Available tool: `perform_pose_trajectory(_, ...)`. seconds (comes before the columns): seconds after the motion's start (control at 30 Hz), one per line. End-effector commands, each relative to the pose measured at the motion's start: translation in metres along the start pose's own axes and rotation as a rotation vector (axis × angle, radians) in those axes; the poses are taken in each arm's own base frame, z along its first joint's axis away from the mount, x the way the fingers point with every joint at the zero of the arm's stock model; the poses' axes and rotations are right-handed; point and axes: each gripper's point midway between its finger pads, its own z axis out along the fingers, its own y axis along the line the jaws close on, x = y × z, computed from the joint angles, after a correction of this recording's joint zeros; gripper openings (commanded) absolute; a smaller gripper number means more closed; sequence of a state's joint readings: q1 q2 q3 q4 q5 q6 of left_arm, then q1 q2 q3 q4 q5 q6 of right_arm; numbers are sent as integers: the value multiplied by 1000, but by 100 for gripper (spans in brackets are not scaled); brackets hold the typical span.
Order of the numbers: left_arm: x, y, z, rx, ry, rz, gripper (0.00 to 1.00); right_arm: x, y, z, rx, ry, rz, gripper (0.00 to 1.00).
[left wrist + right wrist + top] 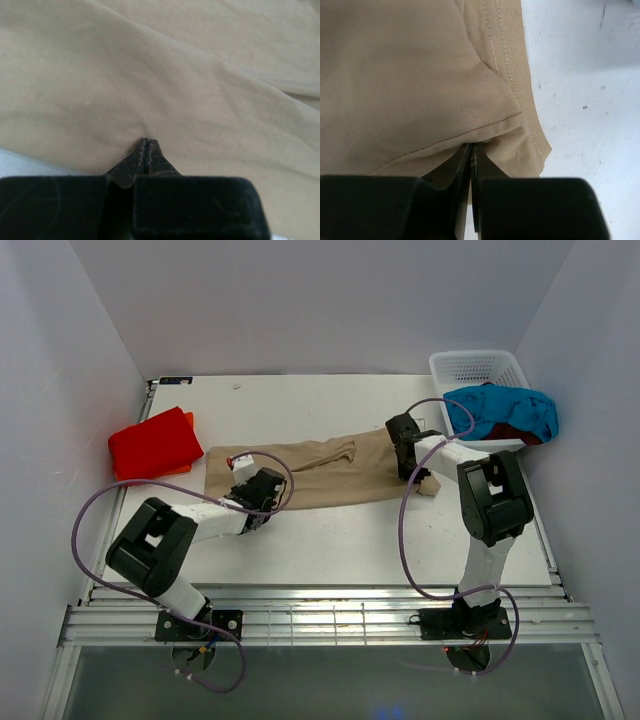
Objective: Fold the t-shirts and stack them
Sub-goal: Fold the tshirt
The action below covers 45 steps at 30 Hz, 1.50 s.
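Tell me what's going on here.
Both arms are working the tan shirt, which lies stretched across the table. The left gripper is pinched shut on it near its front edge, the right gripper on a hemmed corner at the other end. A folded red shirt sits at the left; a blue shirt hangs over the basket.

**The surroundings**

A white desk [330,540] fills the floor of the enclosure, its surface marked with small dark specks [585,106] in the right wrist view. A white plastic lattice basket [478,367] sits at the far right corner. Plain white walls [320,300] close in the back and both sides. Slotted aluminium rails [330,618] run along the near edge
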State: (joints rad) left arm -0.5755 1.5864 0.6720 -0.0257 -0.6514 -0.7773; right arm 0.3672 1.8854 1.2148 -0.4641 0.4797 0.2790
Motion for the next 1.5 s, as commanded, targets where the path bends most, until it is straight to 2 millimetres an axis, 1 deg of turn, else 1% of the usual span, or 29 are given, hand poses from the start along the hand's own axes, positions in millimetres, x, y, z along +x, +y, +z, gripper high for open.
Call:
perform_pose_trajectory(0.0,52,14,-21,21,148,-6,0,-28,-1,3,25,-20,11,8)
perform_pose_trajectory(0.03,56,13,-25,30,152,-19,0,-30,3,9,24,-12,6,8)
perform_pose_trajectory(0.07,65,12,-32,43,157,-34,0,-47,6,6,13,-41,19,8)
perform_pose_trajectory(0.13,74,11,-40,58,159,-46,0,-55,11,13,14,-39,13,8)
perform_pose_trajectory(0.17,81,8,-50,80,154,-37,0,-71,14,10,3,-70,28,8)
perform_pose_trajectory(0.27,94,1,-64,116,173,-95,0,-85,21,18,-9,-79,23,8)
perform_pose_trajectory(0.3,101,-3,-72,142,185,-93,0,-102,24,16,-21,-109,39,8)
perform_pose_trajectory(0.37,109,-10,-80,163,202,-137,0,-109,34,26,-55,-103,32,8)
perform_pose_trajectory(0.4,115,-15,-87,184,209,-122,0,-125,37,24,-73,-132,49,8)
perform_pose_trajectory(0.43,117,-23,-91,199,214,-139,0,-125,46,34,-100,-116,45,8)
perform_pose_trajectory(0.53,126,-47,-104,248,229,-115,0,-145,63,43,-164,-134,56,8)
perform_pose_trajectory(0.67,136,-81,-122,304,245,-83,0,-171,76,50,-228,-168,75,8)
perform_pose_trajectory(0.7,142,-89,-129,325,253,-71,0,-173,80,56,-240,-166,74,8)
perform_pose_trajectory(0.73,148,-92,-129,323,260,-57,0,-188,85,50,-275,-197,85,8)
perform_pose_trajectory(0.8,150,-111,-139,359,263,-59,0,-196,92,54,-318,-215,88,8)
perform_pose_trajectory(0.97,149,-153,-160,470,242,-46,0,-216,122,44,-568,-295,94,8)
perform_pose_trajectory(1.03,139,-176,-174,546,225,-46,0,-232,127,30,-649,-350,92,9)
perform_pose_trajectory(1.07,133,-182,-178,559,213,-48,0,-239,123,25,-662,-369,91,12)
perform_pose_trajectory(1.1,117,-197,-188,601,182,-52,0,-253,116,8,-673,-417,87,15)
perform_pose_trajectory(1.13,108,-203,-193,622,156,-40,0,-264,108,-4,-665,-463,72,18)
perform_pose_trajectory(1.17,91,-214,-202,662,106,-54,0,-275,96,-15,-648,-502,72,19)
perform_pose_trajectory(1.2,61,-232,-222,739,45,-95,5,-289,81,-48,-635,-569,70,21)
perform_pose_trajectory(1.27,20,-243,-233,780,-94,-8,13,-302,56,-81,-576,-656,60,31)
perform_pose_trajectory(1.3,-6,-247,-241,790,-152,-9,16,-301,39,-115,-561,-700,66,34)
perform_pose_trajectory(1.33,-39,-256,-253,813,-229,33,24,-299,31,-132,-548,-720,71,38)
perform_pose_trajectory(1.37,-69,-256,-242,797,-272,30,32,-292,27,-144,-554,-727,73,39)
perform_pose_trajectory(1.4,-80,-265,-245,871,-257,67,39,-289,14,-187,-565,-789,78,40)
perform_pose_trajectory(1.43,-104,-270,-240,887,-286,83,39,-259,22,-175,-570,-728,66,40)
perform_pose_trajectory(1.47,-134,-260,-205,833,-302,59,39,-247,22,-182,-580,-734,70,40)
